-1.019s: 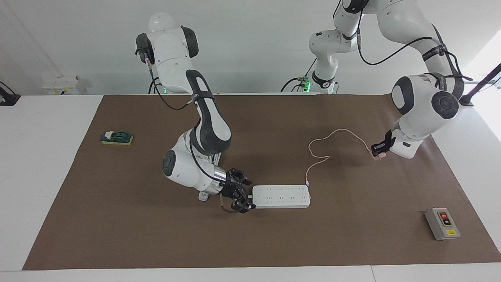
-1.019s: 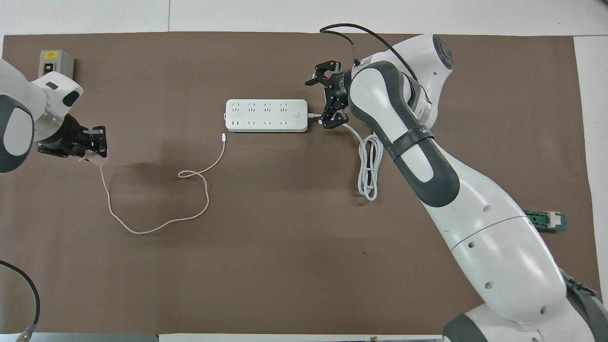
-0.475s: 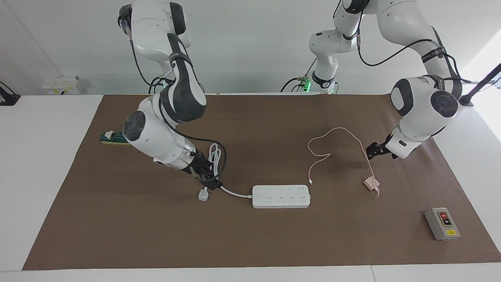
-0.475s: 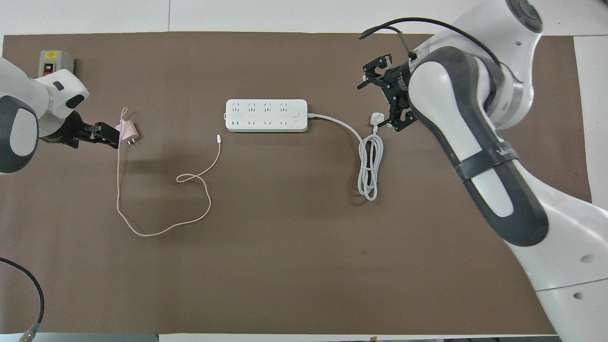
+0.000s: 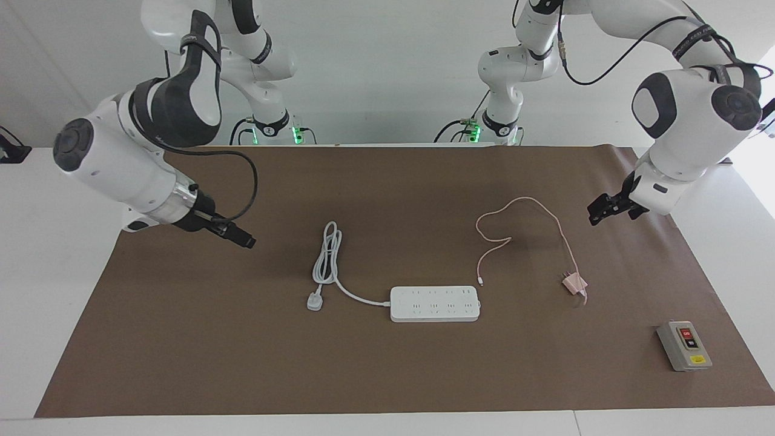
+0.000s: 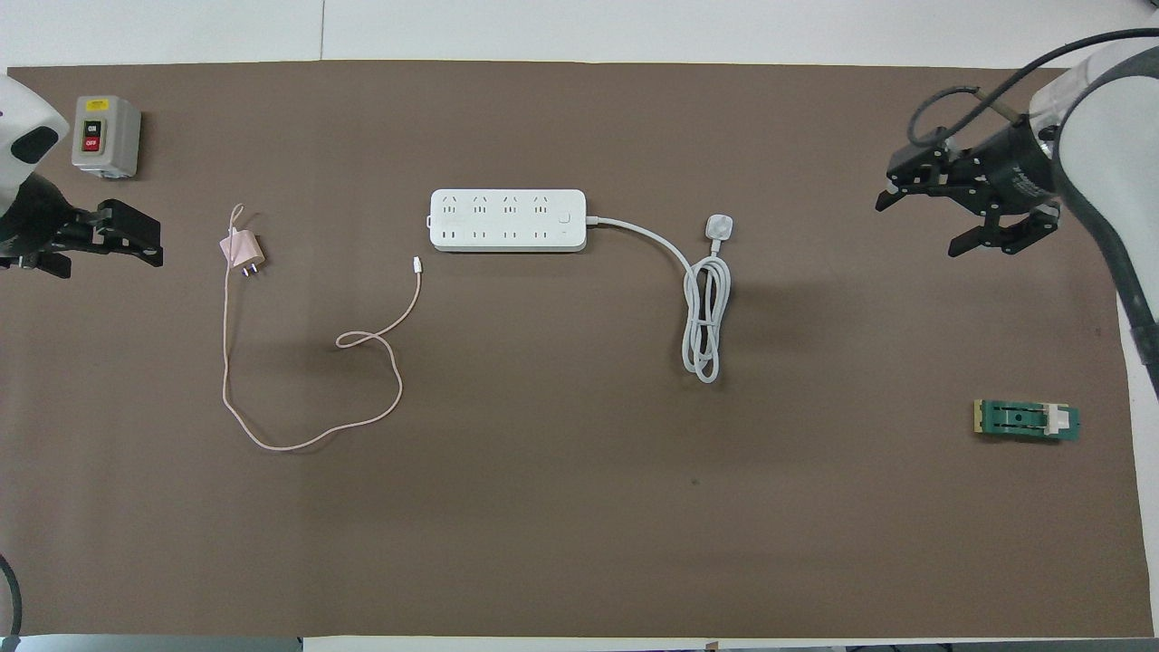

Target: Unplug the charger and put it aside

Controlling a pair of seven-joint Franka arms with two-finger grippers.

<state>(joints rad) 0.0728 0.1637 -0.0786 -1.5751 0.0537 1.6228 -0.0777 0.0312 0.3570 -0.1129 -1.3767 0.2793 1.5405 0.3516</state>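
Now your left gripper (image 5: 610, 208) hangs open and empty over the mat's edge; right gripper (image 6: 962, 210) likewise open, holding nothing; the charger (image 5: 572, 283) lies unplugged on the brown mat (image 5: 387, 375), well apart from the power strip (image 5: 435, 303), so the set-aside looks done; white wall, white tabletop.

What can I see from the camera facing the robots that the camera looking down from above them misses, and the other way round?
Only the facing view shows the arms' bases, their upper links and the wall. Only the overhead view shows the green part, which the right arm hides in the facing view. Both show the charger lying unplugged on the mat, the power strip, the switch box, the open left gripper and the right gripper.
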